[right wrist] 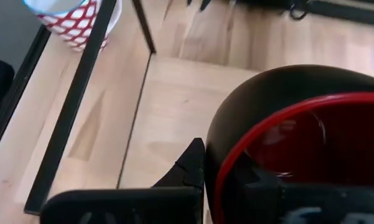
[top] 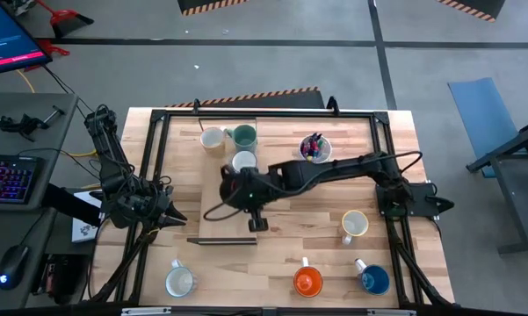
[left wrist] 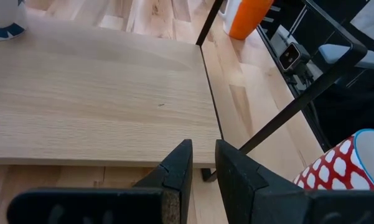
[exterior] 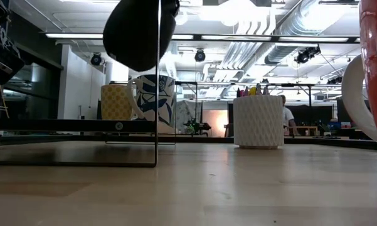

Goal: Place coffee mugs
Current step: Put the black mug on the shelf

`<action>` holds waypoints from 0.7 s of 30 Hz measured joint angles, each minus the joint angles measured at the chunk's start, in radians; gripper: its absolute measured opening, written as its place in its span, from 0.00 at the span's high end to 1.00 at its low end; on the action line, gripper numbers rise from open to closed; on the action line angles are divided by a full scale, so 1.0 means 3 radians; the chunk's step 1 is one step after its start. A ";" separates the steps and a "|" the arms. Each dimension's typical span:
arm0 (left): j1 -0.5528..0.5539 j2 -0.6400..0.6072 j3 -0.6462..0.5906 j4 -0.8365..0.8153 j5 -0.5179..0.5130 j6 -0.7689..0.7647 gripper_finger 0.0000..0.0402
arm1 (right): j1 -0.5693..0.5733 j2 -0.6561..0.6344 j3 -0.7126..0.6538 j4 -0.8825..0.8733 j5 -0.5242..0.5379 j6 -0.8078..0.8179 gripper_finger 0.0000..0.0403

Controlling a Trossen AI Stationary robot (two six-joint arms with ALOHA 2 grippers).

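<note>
Dark red mug pinched by right hand above the board, left hand parked at table's edge — fingers slightly apart.

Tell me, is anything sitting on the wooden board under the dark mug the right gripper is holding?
Nothing visible. The right gripper is shut on the dark mug with the red interior, over the wooden board. The board below looks bare there; the three mugs stand at its far end. Part of the board is hidden behind the mug.
</note>
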State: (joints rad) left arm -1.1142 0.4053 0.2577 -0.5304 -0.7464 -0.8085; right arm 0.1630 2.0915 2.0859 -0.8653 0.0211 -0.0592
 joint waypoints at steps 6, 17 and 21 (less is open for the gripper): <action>-0.0001 0.0000 0.0000 0.0000 0.0000 0.0000 0.85 | 0.0054 0.0001 -0.0262 0.0012 -0.0176 0.0184 1.00; -0.0001 0.0000 0.0000 0.0015 0.0000 -0.0003 0.85 | 0.0071 0.0000 -0.0483 0.0211 -0.0475 0.0207 1.00; 0.0000 0.0001 0.0000 0.0015 0.0000 -0.0003 0.85 | 0.0070 0.0000 -0.0484 0.0163 -0.0488 0.0208 1.00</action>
State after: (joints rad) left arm -1.1142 0.4056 0.2577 -0.5259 -0.7464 -0.8093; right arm 0.1841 2.0914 1.9408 -0.8164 -0.1252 0.0032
